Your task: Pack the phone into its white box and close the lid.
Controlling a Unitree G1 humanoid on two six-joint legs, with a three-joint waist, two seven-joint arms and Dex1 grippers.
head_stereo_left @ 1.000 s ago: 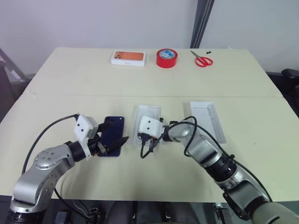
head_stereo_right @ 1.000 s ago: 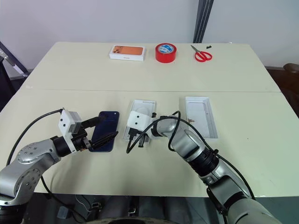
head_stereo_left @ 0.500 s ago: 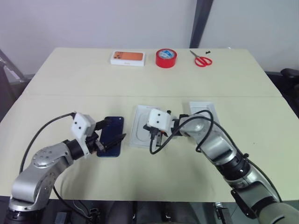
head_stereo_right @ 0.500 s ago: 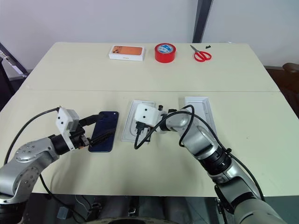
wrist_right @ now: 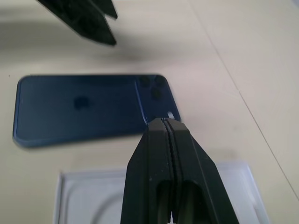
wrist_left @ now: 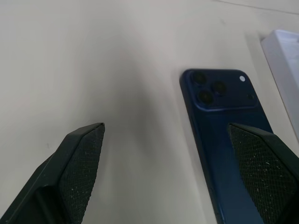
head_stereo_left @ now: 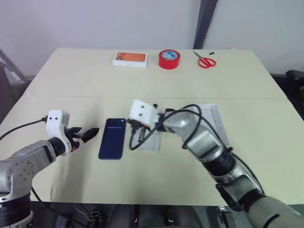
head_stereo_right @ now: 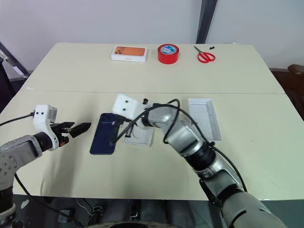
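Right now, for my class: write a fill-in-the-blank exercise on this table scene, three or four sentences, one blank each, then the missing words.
1. The navy-blue phone lies flat on the table with its ____ facing up.
2. The left gripper has its fingers ____.
3. The right gripper has its fingers ____.
4. Between the orange-pictured white box and the red scissors stands a roll of red ____.

Missing words: back; open; shut; tape

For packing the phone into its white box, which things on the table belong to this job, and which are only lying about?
Job: dark navy-blue slab smartphone; shallow white rectangular tray; white insert with rounded recess.

Lying about: white box with orange picture; red tape roll; red-handled scissors.
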